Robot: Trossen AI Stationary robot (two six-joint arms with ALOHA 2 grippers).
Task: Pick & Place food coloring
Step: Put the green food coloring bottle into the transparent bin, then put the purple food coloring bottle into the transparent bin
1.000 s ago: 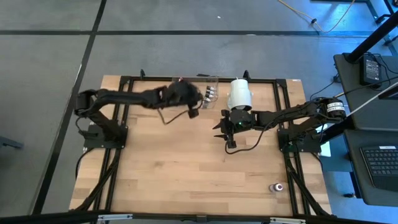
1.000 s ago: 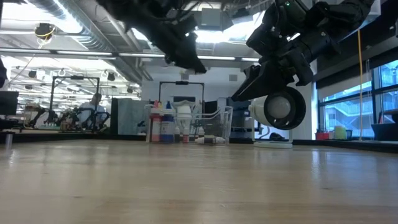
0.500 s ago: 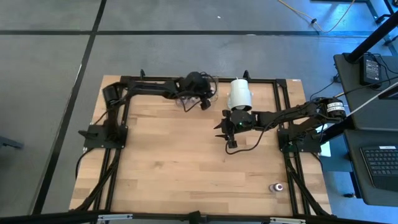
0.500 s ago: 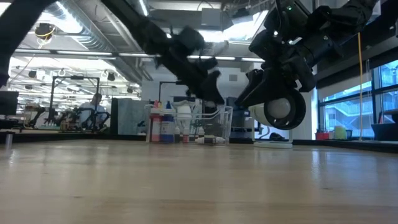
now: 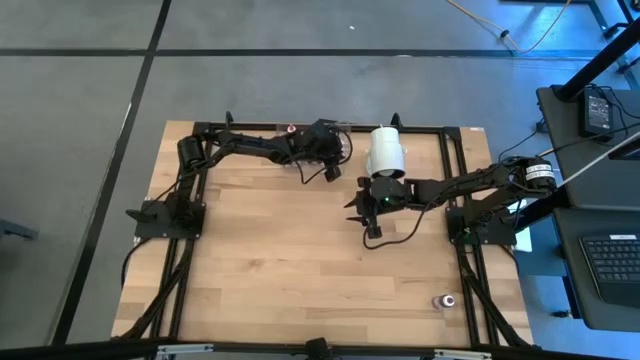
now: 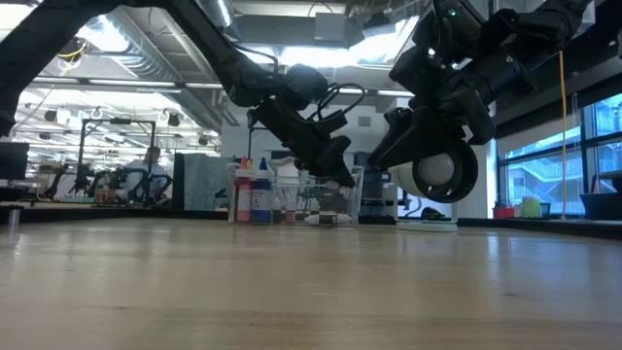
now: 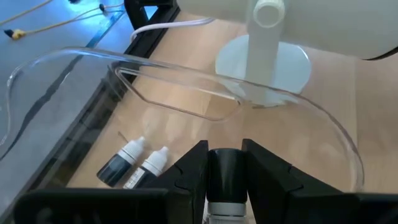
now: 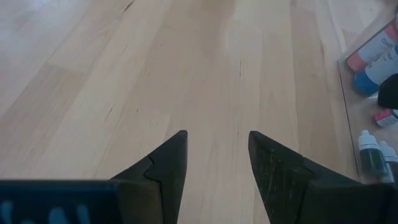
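My left gripper (image 7: 226, 155) reaches to the table's far edge and hovers over the clear plastic tray (image 7: 81, 74), shut on a tiny food coloring bottle with a dark body (image 7: 227, 174). Two small vials (image 7: 134, 163) lie on the tray floor below it. In the low view the left gripper (image 6: 335, 170) hangs to the right of the tray's upright bottles with red and blue tops (image 6: 255, 194). My right gripper (image 5: 362, 208) is open and holds nothing, hovering above bare wood right of the tray. One more small bottle (image 5: 443, 300) stands near the table's near right corner. My left gripper pinches the tiny bottle between its two fingers at the dark body (image 7: 227, 163). The bottle lies along the fingers, its white cap (image 7: 225, 213) toward the wrist. The fingers slant down from the table's left. The bottle is lifted clear above the tray floor.
The big white cylinder (image 5: 385, 150) stands on its round base (image 7: 264, 71) right beside the tray, close to both grippers. Black frame rails (image 5: 200, 170) run along the table edges. Bare wood (image 5: 300, 260) spreads across the middle and near side.
My left arm has swung to the right, carrying its gripper from left of the tray to over it, and has sunk toward the bottles there.
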